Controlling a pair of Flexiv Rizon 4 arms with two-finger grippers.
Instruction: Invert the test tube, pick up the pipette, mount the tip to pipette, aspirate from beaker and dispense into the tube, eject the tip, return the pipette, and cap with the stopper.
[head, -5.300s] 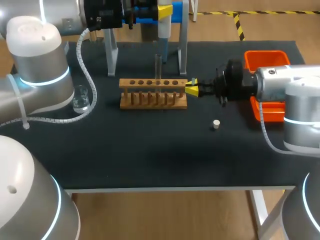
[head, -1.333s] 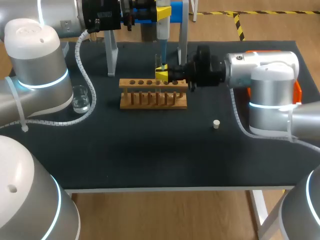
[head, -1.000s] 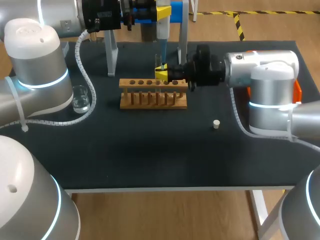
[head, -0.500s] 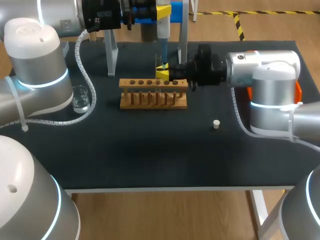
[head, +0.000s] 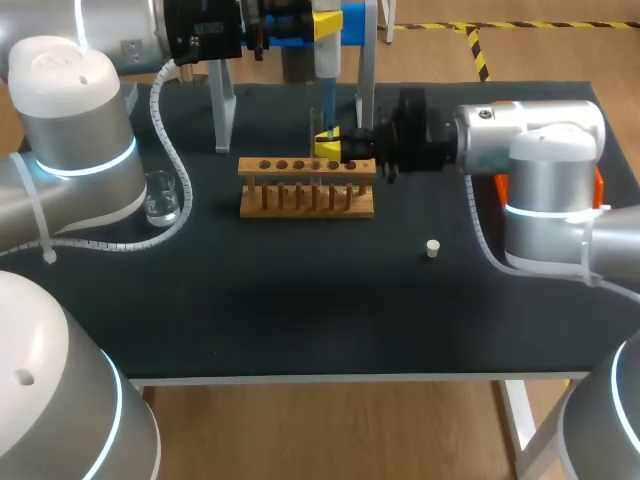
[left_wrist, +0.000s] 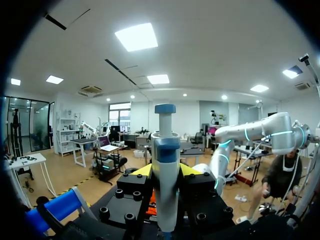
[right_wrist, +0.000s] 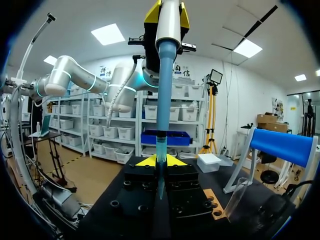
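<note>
1. Holding a small clear pipette tip upright beside the test tube (head: 319, 128) in the wooden rack (head: 307, 186), the right gripper (head: 328, 150) presses its yellow fingers on the tip from both sides.
2. At the table's back edge, the left gripper (head: 328, 18) is clamped around the pipette (left_wrist: 166, 170). The pipette hangs straight down, with its blue lower end lined up with the tip in the right gripper.
3. Two metal legs of the stand (head: 365, 100) rise on either side of the pipette, close behind the rack.
4. A glass beaker (head: 162, 197) sits at the table's left, beside the left arm's coiled cable (head: 170, 130).
5. A small white stopper (head: 432, 248) lies alone on the dark mat (head: 300, 300), in front of the right arm and apart from the rack.
6. An orange bin (head: 597, 185) at the right is almost wholly hidden behind the right arm.
7. How far the pipette reaches into the tip is hard to make out, as is any liquid inside it.
</note>
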